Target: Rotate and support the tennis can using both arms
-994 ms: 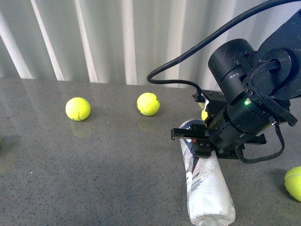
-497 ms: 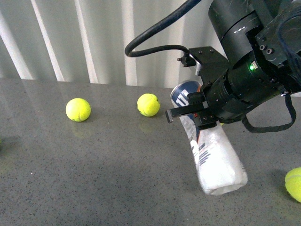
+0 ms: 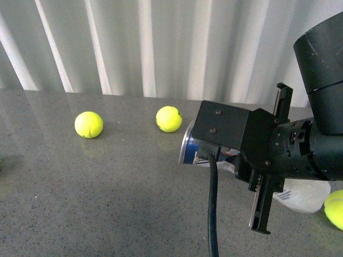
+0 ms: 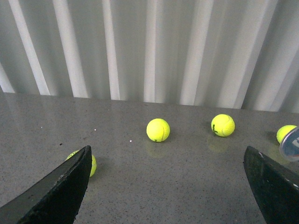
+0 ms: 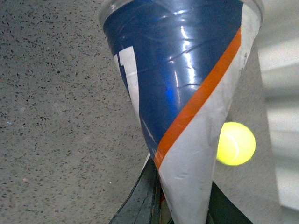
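Pressed against two opposite sides of the tennis can (image 5: 187,93): the black fingers (image 5: 140,203) of the right gripper (image 5: 182,186), pinching its white part, with the blue and orange label running away toward the metal rim. Seen from the front, lying roughly level, rim end raised off the grey table (image 3: 107,203) and pointing to the robot's left, white end poking out beyond the right arm (image 3: 321,69). Cannot tell whether that white end touches the table. Covering the can's middle: a black box (image 3: 225,128) on the arm and a thick cable (image 3: 213,214) hanging in front. Just beside the white end, a yellow ball (image 3: 335,209).

Spread wide with nothing between: the fingers (image 4: 60,191) of the left gripper (image 4: 167,154), low over the table, well apart from the can. Half hidden behind one of them, another ball (image 4: 92,164). Farther back, near the ribbed white wall (image 3: 161,48), a left ball (image 3: 88,124) and a middle ball (image 3: 169,119), the latter near the can's rim.
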Motion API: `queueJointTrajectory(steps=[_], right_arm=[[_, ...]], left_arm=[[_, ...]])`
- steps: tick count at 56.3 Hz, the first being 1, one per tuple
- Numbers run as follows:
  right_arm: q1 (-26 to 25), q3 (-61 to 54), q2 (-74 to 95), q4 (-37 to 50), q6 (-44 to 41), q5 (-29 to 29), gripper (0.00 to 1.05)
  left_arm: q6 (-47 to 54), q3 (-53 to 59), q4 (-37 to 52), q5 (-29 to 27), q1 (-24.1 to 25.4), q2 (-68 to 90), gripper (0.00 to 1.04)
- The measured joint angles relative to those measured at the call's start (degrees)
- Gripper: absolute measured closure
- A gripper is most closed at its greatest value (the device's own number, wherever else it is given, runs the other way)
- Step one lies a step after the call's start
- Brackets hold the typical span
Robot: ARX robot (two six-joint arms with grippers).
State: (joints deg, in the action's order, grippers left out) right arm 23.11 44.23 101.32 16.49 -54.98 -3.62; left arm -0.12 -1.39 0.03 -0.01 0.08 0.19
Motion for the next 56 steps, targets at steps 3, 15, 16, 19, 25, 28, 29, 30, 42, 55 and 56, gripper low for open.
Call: queueJointTrajectory(steps=[3, 15, 16, 19, 25, 28, 29, 30, 42, 55, 56], right_arm=[[0.48, -0.37, 0.55, 2.03, -3.45, -0.74, 0.98], [4.02, 3.15, 6.12, 5.25, -7.61, -3.39, 0.98], [4.24, 3.63, 6.58, 5.09, -7.54, -3.54, 0.98], [5.20, 5.64, 8.61, 4.76, -7.17, -3.89, 0.98], [6.27, 8.85, 11.37, 3.58, -6.45, -4.63, 0.98], [6.69, 10.43, 12.66, 2.80, -6.21, -5.03, 0.98], [6.86, 11.23, 13.25, 2.27, -6.03, -5.22, 0.98], [6.99, 11.82, 13.73, 1.95, -5.92, -5.29, 0.98], [9.14, 17.64, 18.97, -1.42, -4.76, -6.56, 0.98], [12.00, 21.57, 21.94, -6.80, -4.61, -8.13, 0.99], [12.20, 21.62, 22.03, -7.08, -4.59, -8.17, 0.99]], left_arm=[[-0.02, 0.00, 0.00, 0.00, 0.00, 0.00, 0.07], [0.00, 0.00, 0.00, 0.00, 0.00, 0.00, 0.07], [-0.02, 0.00, 0.00, 0.00, 0.00, 0.00, 0.07], [0.00, 0.00, 0.00, 0.00, 0.00, 0.00, 0.07], [0.00, 0.00, 0.00, 0.00, 0.00, 0.00, 0.07], [0.00, 0.00, 0.00, 0.00, 0.00, 0.00, 0.07], [0.00, 0.00, 0.00, 0.00, 0.00, 0.00, 0.07], [0.00, 0.00, 0.00, 0.00, 0.00, 0.00, 0.07], [-0.02, 0.00, 0.00, 0.00, 0.00, 0.00, 0.07], [0.00, 0.00, 0.00, 0.00, 0.00, 0.00, 0.07], [0.00, 0.00, 0.00, 0.00, 0.00, 0.00, 0.07]])
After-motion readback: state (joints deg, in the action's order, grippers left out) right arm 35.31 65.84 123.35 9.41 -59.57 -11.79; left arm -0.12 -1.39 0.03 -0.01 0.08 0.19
